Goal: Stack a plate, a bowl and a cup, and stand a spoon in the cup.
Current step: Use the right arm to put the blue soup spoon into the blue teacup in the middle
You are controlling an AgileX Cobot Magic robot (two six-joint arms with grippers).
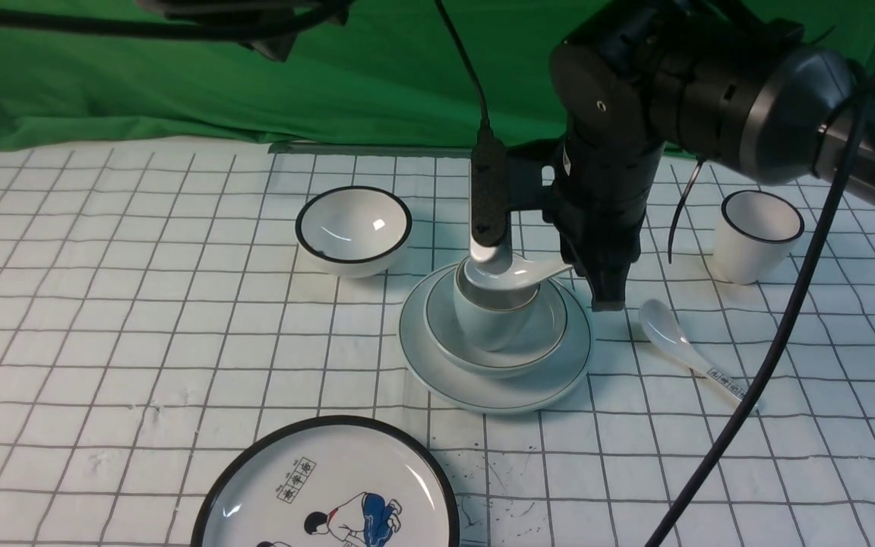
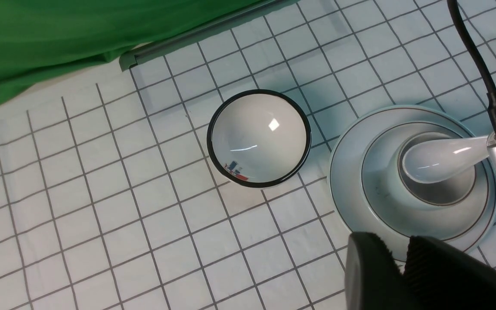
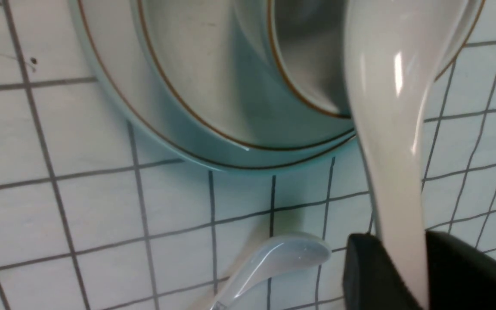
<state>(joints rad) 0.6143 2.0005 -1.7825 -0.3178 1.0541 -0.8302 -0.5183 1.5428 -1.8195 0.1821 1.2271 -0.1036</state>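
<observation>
The pale plate [image 1: 498, 391] lies mid-table with the shallow bowl [image 1: 551, 327] on it and the small cup [image 1: 483, 319] standing in the bowl. My right gripper [image 1: 608, 292] is opening around the handle of the plain white spoon [image 1: 517, 273], whose scoop hangs level over the cup's mouth. The right wrist view shows that handle [image 3: 385, 86] between the jaws of the right gripper [image 3: 403, 245], above the cup [image 3: 304, 56], bowl [image 3: 187, 64] and plate [image 3: 114, 73]. My left gripper [image 2: 403, 252] is shut and empty, high beside the plate [image 2: 345, 172], looking down on the spoon [image 2: 437, 159].
A black-rimmed bowl [image 1: 354, 224] sits left behind the stack. A black-rimmed cup [image 1: 756, 235] stands far right. A printed spoon [image 1: 684, 349] lies just right of the plate. A cartoon plate [image 1: 327, 494] is at the front edge. Green cloth backs the table.
</observation>
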